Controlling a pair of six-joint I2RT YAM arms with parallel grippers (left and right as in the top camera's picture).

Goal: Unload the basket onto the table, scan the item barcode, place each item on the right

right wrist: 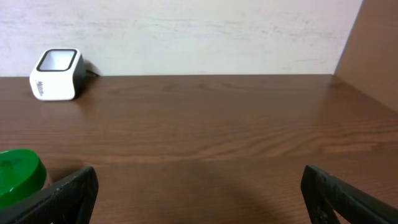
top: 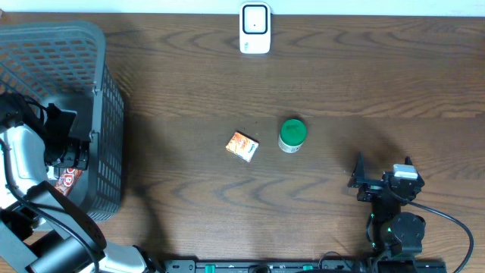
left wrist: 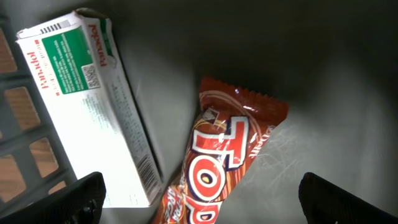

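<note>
In the grey basket [top: 106,114] the left gripper [left wrist: 208,198] hangs wide open and empty over a red candy bar [left wrist: 227,155] beside a white box [left wrist: 87,106]; mid-table lie an orange packet [top: 243,146] and a green-lidded jar [top: 292,134], with the scanner [top: 255,28] at the far edge; the right gripper [right wrist: 199,196] is open and empty.

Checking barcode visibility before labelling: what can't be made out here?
Overhead: basket contents, mostly hidden by the left arm.
Left wrist: lower end of the candy bar, cut off by the bottom edge.
Right wrist: green-lidded jar, cut off by the left edge.
Overhead: print on the orange box, too small.
</note>
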